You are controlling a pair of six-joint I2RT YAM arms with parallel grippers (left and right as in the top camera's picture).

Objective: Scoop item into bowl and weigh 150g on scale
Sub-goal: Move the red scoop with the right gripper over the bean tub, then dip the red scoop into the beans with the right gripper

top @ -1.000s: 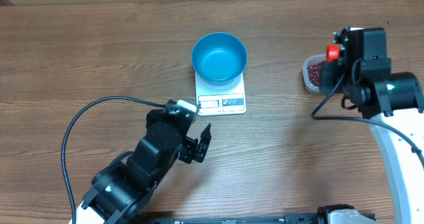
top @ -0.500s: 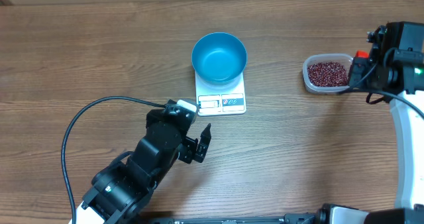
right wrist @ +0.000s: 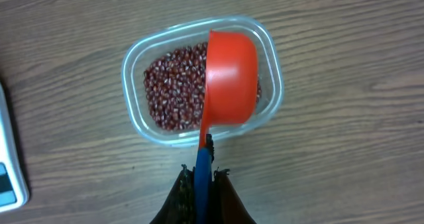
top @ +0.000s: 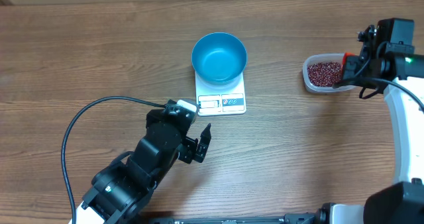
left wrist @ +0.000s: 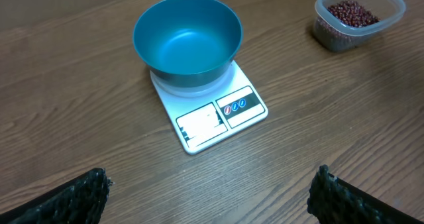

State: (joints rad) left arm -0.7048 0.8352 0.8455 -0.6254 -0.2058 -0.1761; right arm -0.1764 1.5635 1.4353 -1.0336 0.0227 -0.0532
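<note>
**A:** What has the right gripper [right wrist: 202,187] got?

**B:** Its jaws are pinched tight on the thin blue handle [right wrist: 201,163] of a red-orange plastic scoop [right wrist: 230,78]. The cup hangs over the clear rounded-rectangular plastic tub [right wrist: 134,55], above the small dark red-brown beans [right wrist: 169,95].

**A:** How should the scooping go?

**B:** Dip the leading lip in and push through the pile. Then roll the wrist level before lifting. Take a modest load, since a set weight has to be met.

**A:** Which way does the scoop lie?

**B:** Its long axis runs straight out from the fingers, handle nearest and cup at the far end. Only the smooth back shows, and the mouth faces sideways, to the left, I judge.

**A:** And further out?

**B:** The round blue plastic bowl [left wrist: 187,38] sits empty on the flat white rectangular digital scale [left wrist: 218,114], well apart from the tub. The left gripper [top: 200,144] is spread wide, holding nothing, near the scale's button edge.
</note>
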